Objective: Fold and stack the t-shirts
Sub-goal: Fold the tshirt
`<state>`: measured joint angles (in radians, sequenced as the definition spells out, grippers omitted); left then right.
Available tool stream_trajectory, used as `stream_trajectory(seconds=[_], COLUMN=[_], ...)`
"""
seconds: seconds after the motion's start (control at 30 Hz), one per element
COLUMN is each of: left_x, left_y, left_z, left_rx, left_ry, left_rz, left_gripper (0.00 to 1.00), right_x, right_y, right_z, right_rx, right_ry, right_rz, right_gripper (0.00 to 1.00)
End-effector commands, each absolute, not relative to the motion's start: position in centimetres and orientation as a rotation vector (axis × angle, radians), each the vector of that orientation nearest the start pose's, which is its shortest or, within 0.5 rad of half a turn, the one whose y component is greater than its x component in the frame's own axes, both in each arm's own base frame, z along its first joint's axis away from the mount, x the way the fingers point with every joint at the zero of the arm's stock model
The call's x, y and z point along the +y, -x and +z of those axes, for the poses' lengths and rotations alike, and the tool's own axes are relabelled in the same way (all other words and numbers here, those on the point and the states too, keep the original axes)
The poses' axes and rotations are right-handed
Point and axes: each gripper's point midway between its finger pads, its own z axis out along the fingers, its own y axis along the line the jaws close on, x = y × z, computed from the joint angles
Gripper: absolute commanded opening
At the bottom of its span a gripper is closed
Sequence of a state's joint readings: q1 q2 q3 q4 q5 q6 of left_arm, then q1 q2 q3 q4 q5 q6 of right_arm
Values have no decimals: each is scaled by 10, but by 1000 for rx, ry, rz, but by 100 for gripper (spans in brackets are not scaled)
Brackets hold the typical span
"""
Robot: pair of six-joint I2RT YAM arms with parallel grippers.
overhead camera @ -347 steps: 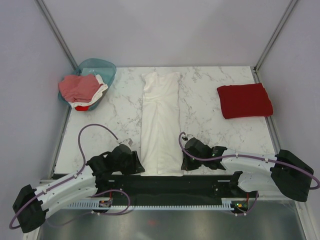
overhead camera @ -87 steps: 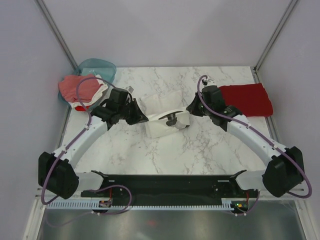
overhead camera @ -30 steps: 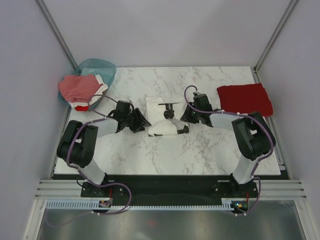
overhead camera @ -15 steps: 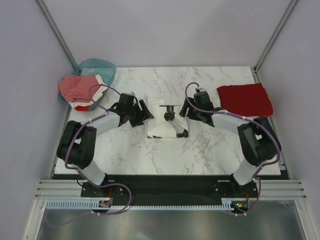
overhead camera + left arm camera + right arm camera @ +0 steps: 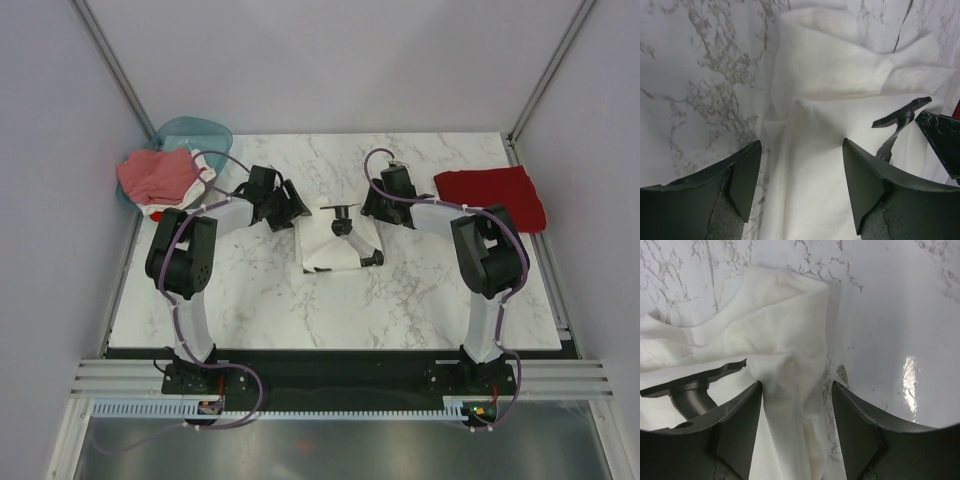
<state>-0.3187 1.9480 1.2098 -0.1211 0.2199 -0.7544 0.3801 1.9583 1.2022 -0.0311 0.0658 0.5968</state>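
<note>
A white t-shirt (image 5: 328, 256) with a black print (image 5: 345, 225) lies folded in the middle of the table. My left gripper (image 5: 295, 208) is at its far left corner and stands open, its jaws over the shirt's left edge (image 5: 801, 145) with nothing clamped. My right gripper (image 5: 369, 210) is at the far right corner, also open, with a loose ridge of white cloth (image 5: 796, 385) lying between its fingers. A dark red t-shirt (image 5: 490, 198) lies folded at the right. Pinkish-red and white t-shirts (image 5: 157, 175) are heaped in the basket.
The teal basket (image 5: 205, 132) stands at the far left corner. Both arms reach in from the near edge, elbows raised over the table's left and right sides. Frame posts rise at the back corners.
Both grippers have opened wider and slid toward the far end of the white shirt. The shirt now lies free on the table, a little more rumpled along its far edge.
</note>
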Motion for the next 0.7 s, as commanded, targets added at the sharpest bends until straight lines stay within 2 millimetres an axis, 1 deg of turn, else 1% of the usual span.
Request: stream_trajectory(seconds=[0.0,0.03,0.07,0.1,0.13,0.17,0.2,0.27,0.33,0.37,0.4,0.43,0.53,0.6,0.63,0.67], left_x=[-202,-203,-204,-206,-208,-209,-210,-214,-219,-220,-220,-219,-213,-212,-212,-213], left_y=[-442,-444,-446,-447,-450,-450,-448,-444,-437,-435,-435,-432,-434,-435,-436,-436], left_z=[25,24,21,19,20,16,10,5,6,6,13,12,18,16,13,12], left_rx=[2512,2514,2518,2523,2519,2527,2544,2563,2573,2575,2558,2559,2533,2535,2539,2541], left_ry=[474,470,469,469,465,465,466,488,480,479,471,467,454,449,451,451], left_rz=[-685,-690,-692,-702,-710,-712,-723,-743,-767,-768,-761,-745,-696,-685,-683,-684], left_gripper=[73,71,69,65,62,60,56,56,58,62,63,63,57,54,51,44], right_x=[191,193,196,201,203,205,211,212,213,213,213,214,213,214,213,214], right_y=[-464,-465,-468,-468,-467,-472,-470,-471,-468,-467,-467,-464,-460,-457,-456,-456], right_z=[21,16,17,16,11,13,12,9,9,10,14,14,16,20,19,21], right_rx=[2392,2401,2390,2393,2403,2378,2385,2390,2395,2393,2386,2386,2384,2374,2374,2368], right_ry=[-291,-291,-286,-271,-264,-262,-244,-250,-255,-262,-270,-268,-290,-288,-290,-287], right_rz=[379,386,403,436,446,458,494,503,513,516,525,531,540,554,553,557], right_gripper=[65,62,60,55,53,51,48,45,45,45,44,44,38,36,35,34])
